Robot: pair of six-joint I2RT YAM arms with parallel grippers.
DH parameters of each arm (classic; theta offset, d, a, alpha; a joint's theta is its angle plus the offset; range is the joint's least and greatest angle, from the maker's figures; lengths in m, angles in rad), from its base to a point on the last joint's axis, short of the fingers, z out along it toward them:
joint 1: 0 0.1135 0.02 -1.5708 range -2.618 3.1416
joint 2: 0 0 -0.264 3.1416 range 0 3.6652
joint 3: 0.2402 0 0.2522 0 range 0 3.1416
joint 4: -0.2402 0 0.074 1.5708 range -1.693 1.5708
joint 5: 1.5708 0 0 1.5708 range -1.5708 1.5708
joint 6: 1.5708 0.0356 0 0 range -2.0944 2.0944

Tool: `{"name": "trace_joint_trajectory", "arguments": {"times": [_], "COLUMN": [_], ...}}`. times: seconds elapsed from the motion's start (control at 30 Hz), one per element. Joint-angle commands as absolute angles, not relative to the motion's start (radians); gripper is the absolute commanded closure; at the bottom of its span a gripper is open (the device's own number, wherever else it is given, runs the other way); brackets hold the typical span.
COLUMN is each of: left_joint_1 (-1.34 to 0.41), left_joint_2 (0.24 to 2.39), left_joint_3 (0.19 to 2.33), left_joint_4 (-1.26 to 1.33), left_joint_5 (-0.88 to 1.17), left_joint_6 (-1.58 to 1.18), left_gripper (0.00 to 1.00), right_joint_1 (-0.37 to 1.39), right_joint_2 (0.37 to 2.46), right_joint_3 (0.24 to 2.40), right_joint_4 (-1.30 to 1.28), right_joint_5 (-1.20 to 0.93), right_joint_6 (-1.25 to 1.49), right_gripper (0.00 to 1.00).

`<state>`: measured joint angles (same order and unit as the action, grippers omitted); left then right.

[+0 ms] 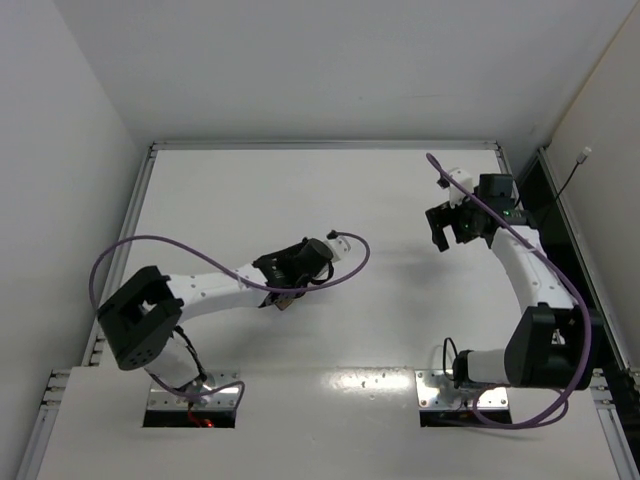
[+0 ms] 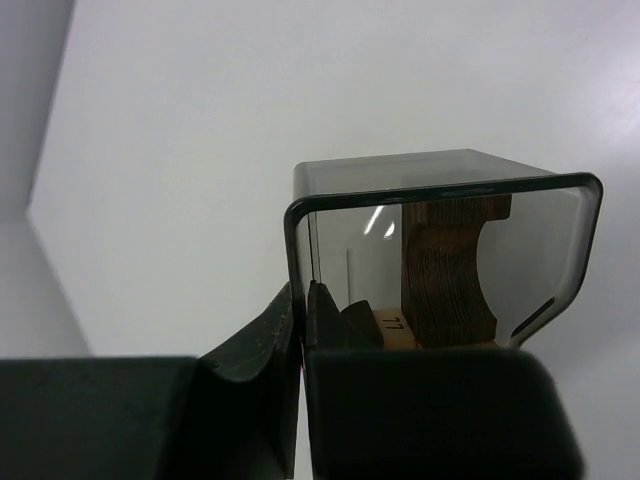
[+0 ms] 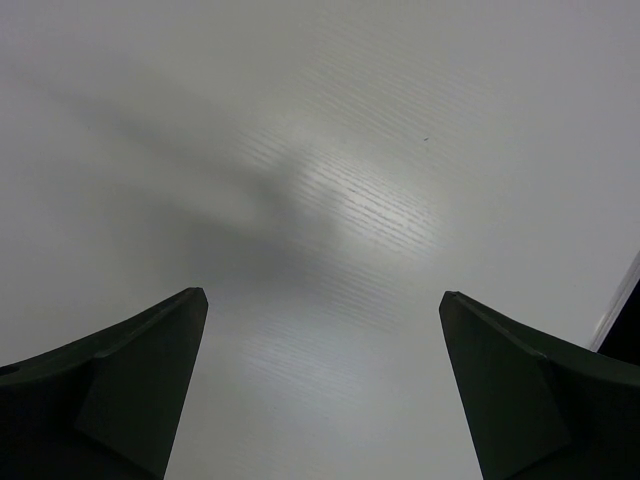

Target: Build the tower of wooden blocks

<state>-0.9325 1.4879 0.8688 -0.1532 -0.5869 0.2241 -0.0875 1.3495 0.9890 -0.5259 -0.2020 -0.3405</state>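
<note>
Nearest the left wrist camera we record the left fingers (image 2: 255, 345) pressed together on the left wall of a translucent grey bin (image 2: 440, 190), one finger outside the wall and one inside it. Within the bin we note the wood for the tower. A dark brown block (image 2: 445, 270) with a curved cut-out in its right side stands upright in the bin's right half. A tan block (image 2: 392, 328) marked with two short strokes sits low against the dark one's left side. Whether further blocks lie in the bin we cannot tell, as the fingers cover its lower part. In the top view the bin is almost wholly hidden under the end of the left arm (image 1: 210, 290), and only a brown sliver shows there. The right fingers (image 3: 140, 390) stand wide apart, holding nothing, over the white worktop (image 1: 300, 190). They are well apart from the bin, to its right and toward the worktop's far edge.
</note>
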Motion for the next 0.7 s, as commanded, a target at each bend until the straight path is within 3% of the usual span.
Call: {"name": "trace_joint_trajectory", "arguments": {"times": [0.0,0.13,0.33,0.5,0.67], "left_joint_1": [-0.902,-0.859,-0.85,-0.859,-0.881], "left_joint_2": [1.561,1.732,1.917,2.055,2.215], "left_joint_3": [0.928,1.024,1.048,1.019,0.966], "left_joint_4": [-0.006,0.063,0.463,1.04,1.757], "left_joint_5": [-0.849,-1.035,-1.29,-1.407,-1.37], "left_joint_6": [0.293,0.308,0.546,0.894,1.571], "left_gripper": [1.0,1.0,1.0,1.0,1.0], "right_joint_1": [-0.089,-0.089,-0.089,-0.089,-0.089], "right_joint_2": [1.312,1.292,1.264,1.264,1.255], "right_joint_3": [0.974,0.947,0.927,0.917,0.907], "right_joint_4": [-0.512,-0.503,-0.503,-0.503,-0.494], "right_joint_5": [-0.235,-0.235,-0.225,-0.225,-0.216], "right_joint_6": [-0.33,-0.33,-0.33,-0.33,-0.33], "right_gripper": [0.0,0.0,0.0,0.0,0.0]}}
